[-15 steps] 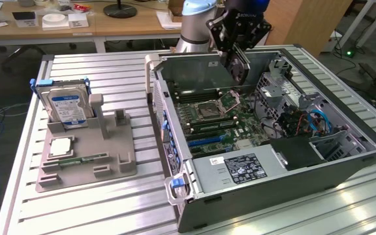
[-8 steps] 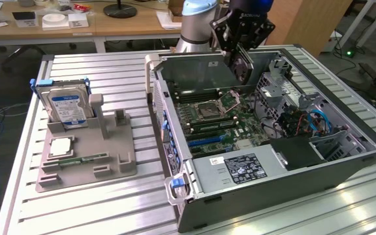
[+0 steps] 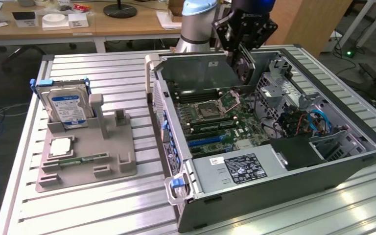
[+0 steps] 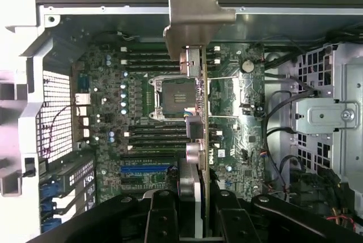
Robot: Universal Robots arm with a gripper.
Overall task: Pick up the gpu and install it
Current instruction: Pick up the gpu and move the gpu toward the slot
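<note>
Here, the end effector (image 3: 241, 48) grips the gpu (image 4: 195, 13) above the motherboard (image 3: 213, 118).

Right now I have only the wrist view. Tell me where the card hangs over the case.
Observer: The gripper holds the graphics card on edge above the open case, clear of the motherboard.
Operator: Report what stands on the table beside the case.
Observer: A gray holder, on the exterior view's left, apart from the case.
Operator: Say what sits in it.
Observer: A hard drive with a blue label stands upright in it.
</note>
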